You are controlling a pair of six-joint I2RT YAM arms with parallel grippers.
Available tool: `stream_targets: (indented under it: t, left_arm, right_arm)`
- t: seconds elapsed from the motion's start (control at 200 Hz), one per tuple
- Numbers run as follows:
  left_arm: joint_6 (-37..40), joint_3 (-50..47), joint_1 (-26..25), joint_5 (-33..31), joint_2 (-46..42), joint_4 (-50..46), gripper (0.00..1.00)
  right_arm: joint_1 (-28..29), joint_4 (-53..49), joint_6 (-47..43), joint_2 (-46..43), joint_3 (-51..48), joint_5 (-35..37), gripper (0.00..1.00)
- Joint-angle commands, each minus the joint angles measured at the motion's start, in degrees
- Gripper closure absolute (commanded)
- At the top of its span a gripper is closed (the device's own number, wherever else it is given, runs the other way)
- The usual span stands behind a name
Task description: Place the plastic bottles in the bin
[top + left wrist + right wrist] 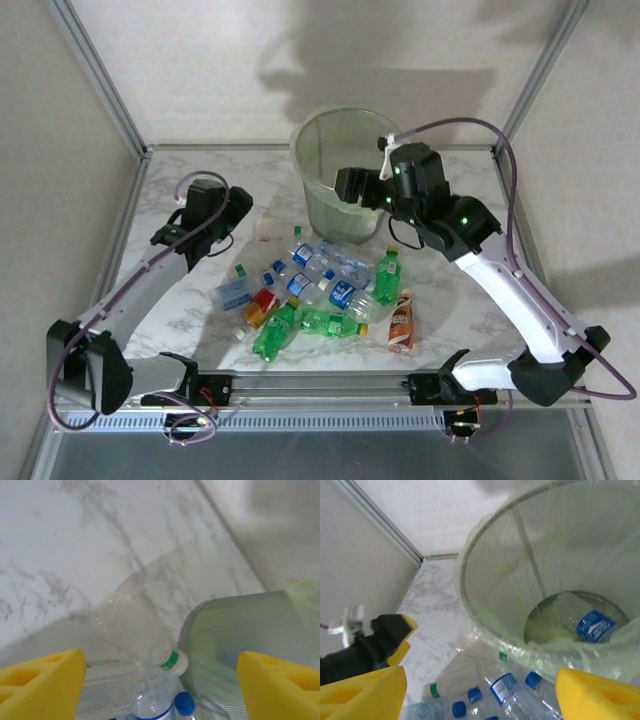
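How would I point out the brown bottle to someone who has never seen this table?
Find the big round bin at the back of the marble table; a heap of plastic bottles lies in front of it. At the heap's near right edge lies the brown-labelled bottle, the only brown one among green and blue-labelled neighbours.

No legible text, bottle labels [594, 626] apparently too small, blurred

A white surface [190, 310] with grey marble veining spreads across the middle of the frame. A metal post [100, 75] slants up from its far corner at upper left, and a second post [540, 70] at upper right. Between them stands a pale wall [200, 60] with a soft shadow [400, 85] across it.
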Motion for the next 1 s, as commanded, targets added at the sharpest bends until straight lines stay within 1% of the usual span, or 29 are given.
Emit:
stream_targets:
  t: [0.0, 0.12, 0.3, 0.506, 0.691, 0.911, 0.996]
  left_arm:
    - [-5.82, 1.01, 0.18, 2.20, 3.15, -2.49, 0.19]
    - [-8.17, 3.69, 0.25, 2.38, 8.50, -2.49, 0.18]
    - [-9.58, 11.78, 0.32, 1.50, 18.00, -7.58, 0.18]
    - [-11.22, 14.87, 0.35, 1.66, 24.53, -8.97, 0.16]
    - [-12.23, 16.09, 0.33, 2.53, 28.06, -8.96, 0.14]
    - [-12.77, 17.61, 0.32, 3.31, 31.06, -8.97, 0.14]
    - [-12.57, 18.41, 0.24, 2.66, 31.93, -9.62, 0.14]
  right_arm:
    - [0.84, 1.36, 2.14, -1.40, -2.39, 2.04, 0.22]
    - [1.89, 0.45, 2.49, -2.16, -3.03, 3.36, 0.22]
    - [2.49, 3.33, 4.38, -4.24, -6.77, 3.99, 0.22]
    - [2.59, 2.86, 4.04, -3.75, -6.37, 5.25, 0.21]
    - [2.63, 3.00, 4.08, -4.21, -7.12, 6.62, 0.21]
    - [2.63, 3.36, 3.76, -2.96, -7.01, 6.89, 0.20]
    - [2.59, 3.23, 3.42, -2.24, -6.42, 6.94, 0.20]
